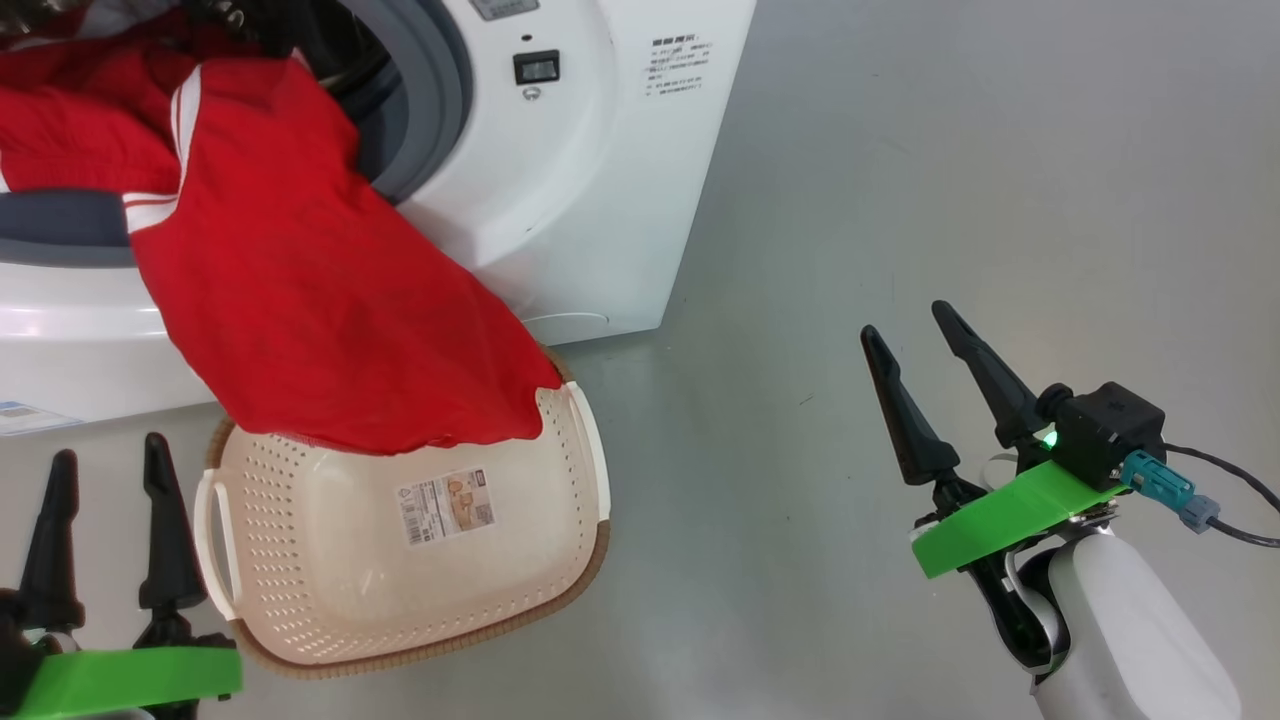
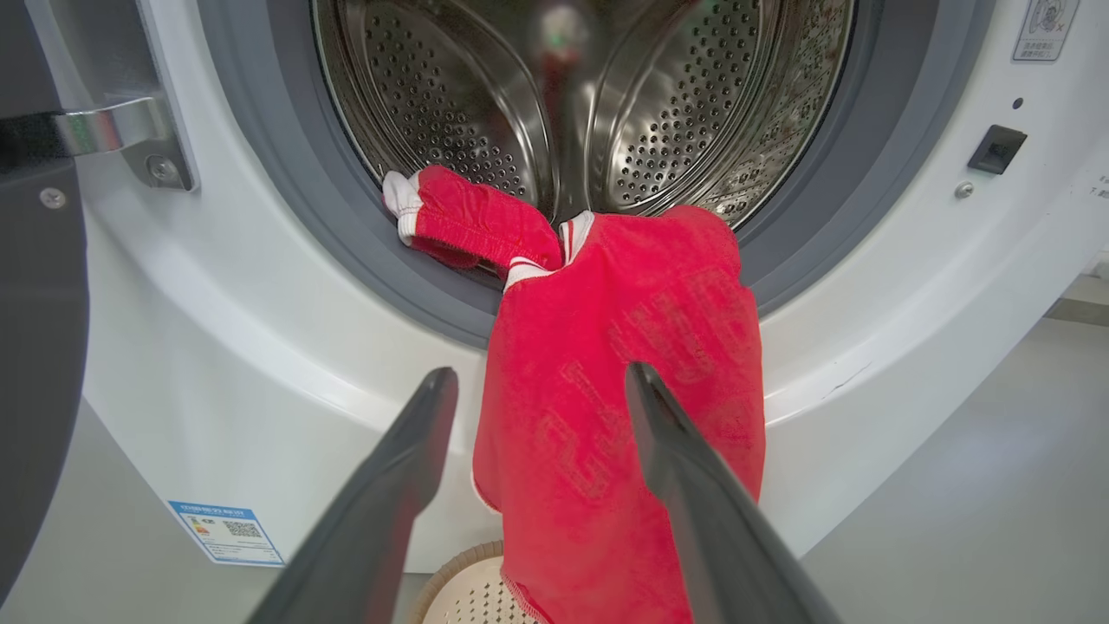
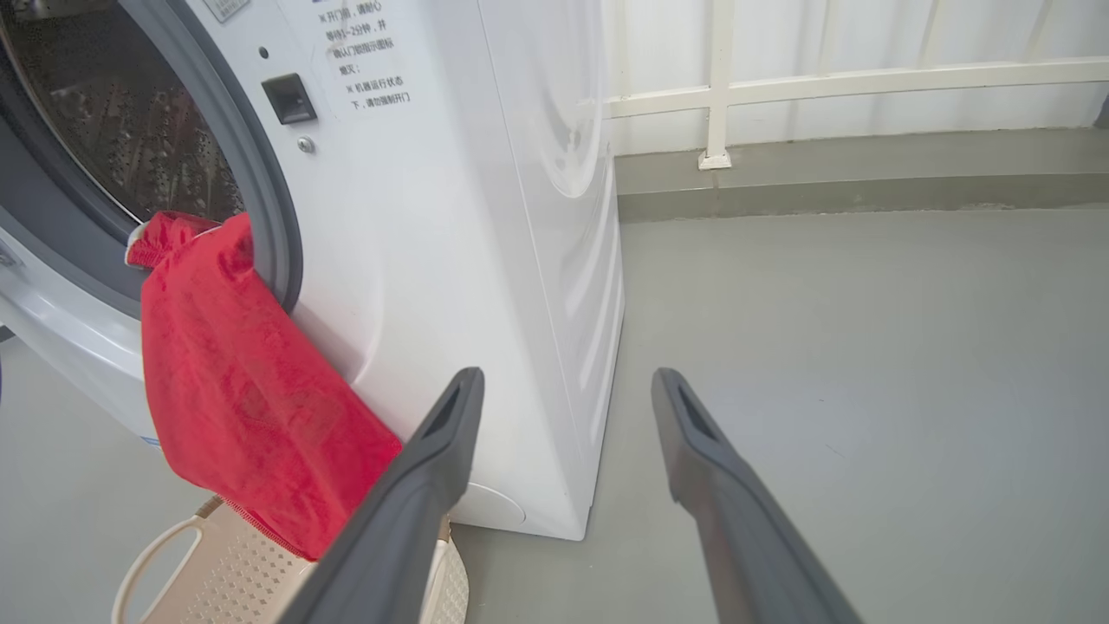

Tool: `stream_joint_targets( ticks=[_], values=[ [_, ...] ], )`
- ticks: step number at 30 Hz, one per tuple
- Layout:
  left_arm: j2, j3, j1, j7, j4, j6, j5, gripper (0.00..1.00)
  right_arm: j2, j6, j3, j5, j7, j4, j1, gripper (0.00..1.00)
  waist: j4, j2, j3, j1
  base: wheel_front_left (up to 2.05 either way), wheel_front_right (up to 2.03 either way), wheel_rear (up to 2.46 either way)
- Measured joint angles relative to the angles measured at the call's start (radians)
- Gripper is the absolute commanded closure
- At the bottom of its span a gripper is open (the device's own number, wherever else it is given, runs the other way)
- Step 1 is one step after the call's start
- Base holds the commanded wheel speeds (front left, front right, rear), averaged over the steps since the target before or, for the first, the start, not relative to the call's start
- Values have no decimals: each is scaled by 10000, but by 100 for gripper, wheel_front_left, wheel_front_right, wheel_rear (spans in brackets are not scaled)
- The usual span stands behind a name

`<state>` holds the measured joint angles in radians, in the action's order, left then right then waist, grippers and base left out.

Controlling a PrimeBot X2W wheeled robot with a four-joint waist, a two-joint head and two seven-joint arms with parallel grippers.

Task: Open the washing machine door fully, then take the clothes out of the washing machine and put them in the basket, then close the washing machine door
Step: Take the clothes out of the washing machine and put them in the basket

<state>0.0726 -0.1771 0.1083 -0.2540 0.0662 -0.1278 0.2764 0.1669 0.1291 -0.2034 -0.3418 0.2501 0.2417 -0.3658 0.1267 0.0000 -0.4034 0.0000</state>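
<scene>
The washing machine (image 1: 560, 180) stands with its door (image 2: 39, 347) swung open at the left edge of the left wrist view. Red clothes (image 1: 320, 300) with white stripes hang out of the steel drum (image 2: 676, 95) over the grey ring and down the white front. Their lower end lies on the far rim of the cream basket (image 1: 400, 580), which sits on the floor below the opening. My left gripper (image 1: 108, 455) is open and empty, left of the basket and pointed at the hanging clothes (image 2: 606, 407). My right gripper (image 1: 908, 322) is open and empty over bare floor to the right.
A grey floor (image 1: 1000, 200) stretches right of the machine. A white railing and low kerb (image 3: 823, 87) run behind it. A blue label (image 2: 227, 530) sits low on the machine's front. A cable (image 1: 1230, 490) trails from my right wrist.
</scene>
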Motion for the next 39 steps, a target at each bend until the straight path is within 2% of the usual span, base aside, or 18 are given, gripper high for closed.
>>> stream_joint_targets(
  ticks=[6, 15, 29, 39],
  values=[
    [228, 477, 327, 0, 265, 0, 245, 0, -12, 0, 82, 0, 0, -15, 0, 0, -40, 0, -12, 0, 0, 0, 0],
    [1369, 1532, 2549, 627, 1348, 0, 740, 0, -48, 0, 138, 0, 0, -38, -7, 0, -125, 0, -187, 0, 0, 0, 0],
    [2661, 3753, 5687, 2178, 4125, 0, 1582, 0, -127, 0, -31, 0, 0, -71, -35, 0, 59, 0, -471, 0, 0, 0, 0],
    [3402, 5620, 7612, 2631, 6240, 0, 2970, 0, -198, 0, -59, 0, 0, -109, -250, 0, 199, 0, -790, 0, 0, 0, 0]
  ],
)
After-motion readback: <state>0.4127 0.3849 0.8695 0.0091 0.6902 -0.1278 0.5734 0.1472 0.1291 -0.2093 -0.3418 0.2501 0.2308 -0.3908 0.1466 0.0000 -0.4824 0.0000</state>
